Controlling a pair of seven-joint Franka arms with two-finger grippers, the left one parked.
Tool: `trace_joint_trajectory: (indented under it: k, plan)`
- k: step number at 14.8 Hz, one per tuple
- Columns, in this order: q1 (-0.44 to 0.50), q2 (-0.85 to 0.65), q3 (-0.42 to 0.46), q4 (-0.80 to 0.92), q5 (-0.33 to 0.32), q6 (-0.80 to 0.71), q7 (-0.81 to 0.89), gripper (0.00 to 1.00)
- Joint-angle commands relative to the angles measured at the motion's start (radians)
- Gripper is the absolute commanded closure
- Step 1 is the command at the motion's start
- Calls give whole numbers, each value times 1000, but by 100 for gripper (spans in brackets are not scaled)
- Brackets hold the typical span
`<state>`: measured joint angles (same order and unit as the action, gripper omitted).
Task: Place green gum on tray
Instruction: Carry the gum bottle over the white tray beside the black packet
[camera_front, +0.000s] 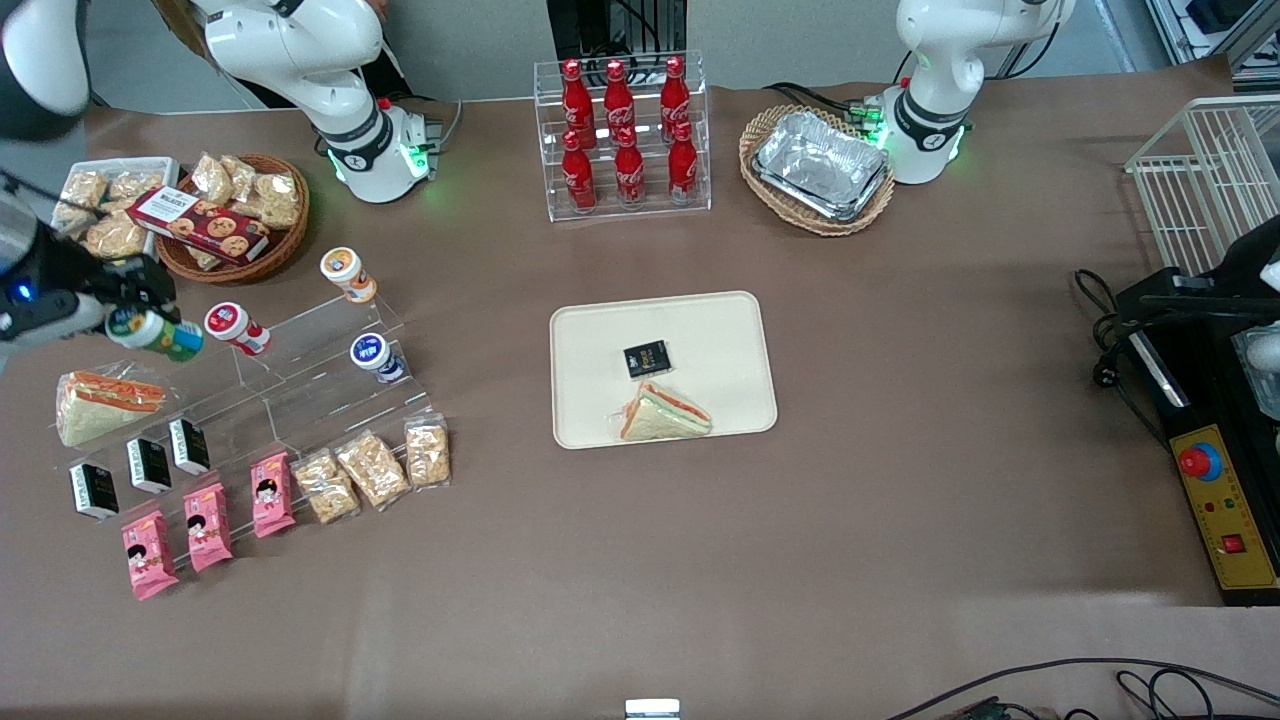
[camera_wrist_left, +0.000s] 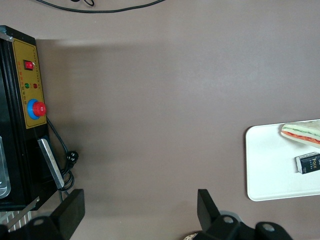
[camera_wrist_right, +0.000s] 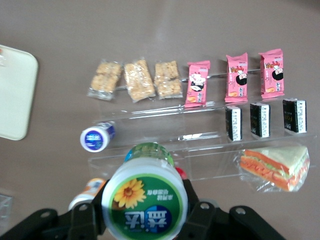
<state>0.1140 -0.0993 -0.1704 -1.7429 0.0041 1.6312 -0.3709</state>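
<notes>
Gripper (camera_front: 135, 322) at left edge of front frame, above acrylic steps (camera_front: 300, 370), clamped on green gum (camera_front: 155, 334); canister tilted, lid toward camera, lifted clear of its shelf slot. Wrist shot confirms: fingers (camera_wrist_right: 85, 220) pinch body just under white lid, sunflower label facing lens. Grip on the sides, probably so canister can be set down without re-grasping. Red gum (camera_front: 237, 329) just beside, blue gum (camera_front: 376, 357) lower on steps, orange-lidded one (camera_front: 348, 274) higher. Tray (camera_front: 585, 400) mid-frame, well apart, toward centre of table; already carrying sandwich (camera_front: 664, 414) and black packet (camera_front: 647, 359). Bare patch near tray's upper left looks the safest landing. Carry phase, placement not yet done.
</notes>
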Motion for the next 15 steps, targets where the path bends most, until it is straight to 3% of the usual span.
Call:
trace_joint_trajectory:
  k: [1,7,10,12,15]
  plan:
    - [64,23,28,78,2,-74,189,60]
    - [144,27,225,80,30,-70,712,60]
    - [147,53,328,79,120,-31,982,60]
    - [150,82,406,72,114,16,1105,60]
    - [202,130,442,45,112,94,1269,60]
